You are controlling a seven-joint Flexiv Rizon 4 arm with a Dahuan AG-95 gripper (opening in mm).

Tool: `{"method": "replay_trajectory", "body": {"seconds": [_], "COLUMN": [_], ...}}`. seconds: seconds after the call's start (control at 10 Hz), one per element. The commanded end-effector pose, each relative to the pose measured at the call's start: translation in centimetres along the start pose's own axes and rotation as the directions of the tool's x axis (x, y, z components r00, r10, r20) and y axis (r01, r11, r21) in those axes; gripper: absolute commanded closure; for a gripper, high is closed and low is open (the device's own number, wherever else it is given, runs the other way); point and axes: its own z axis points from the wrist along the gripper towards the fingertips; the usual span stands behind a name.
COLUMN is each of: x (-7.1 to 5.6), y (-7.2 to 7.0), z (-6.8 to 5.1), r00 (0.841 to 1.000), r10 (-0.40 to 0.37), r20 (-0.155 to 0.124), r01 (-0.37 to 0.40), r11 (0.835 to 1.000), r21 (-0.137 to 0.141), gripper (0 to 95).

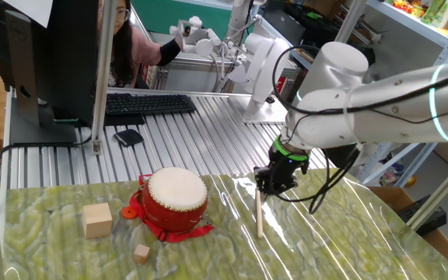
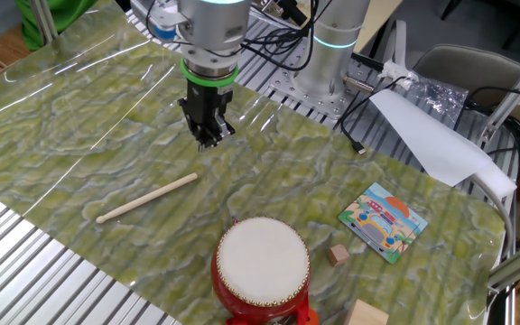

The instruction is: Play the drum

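Observation:
The drum, red with a cream-white head and a red ribbon base, stands on the green mat. A thin wooden stick lies flat on the mat, apart from the drum. My gripper hangs shut well above the mat, near one end of the stick, with nothing held between its fingers. In the other fixed view the gripper is behind the stick's right end, a short gap away.
A large wooden cube and a small one lie near the drum. A picture card lies on the mat. A keyboard, a monitor and a person are behind the mat.

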Motion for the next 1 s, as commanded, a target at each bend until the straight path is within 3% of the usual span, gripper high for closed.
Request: {"method": "replay_trajectory", "body": {"seconds": [0.1,1.0], "x": [-0.50,-1.31], "y": [0.11,-0.37], "z": [0.23,0.16], "r00": [1.000,1.000], "r10": [0.009,0.000], "r20": [-0.007,-0.008], "r01": [-0.009,0.000], "r11": [1.000,1.000], "r21": [-0.013,-0.015], "gripper": [95.0,95.0]}}
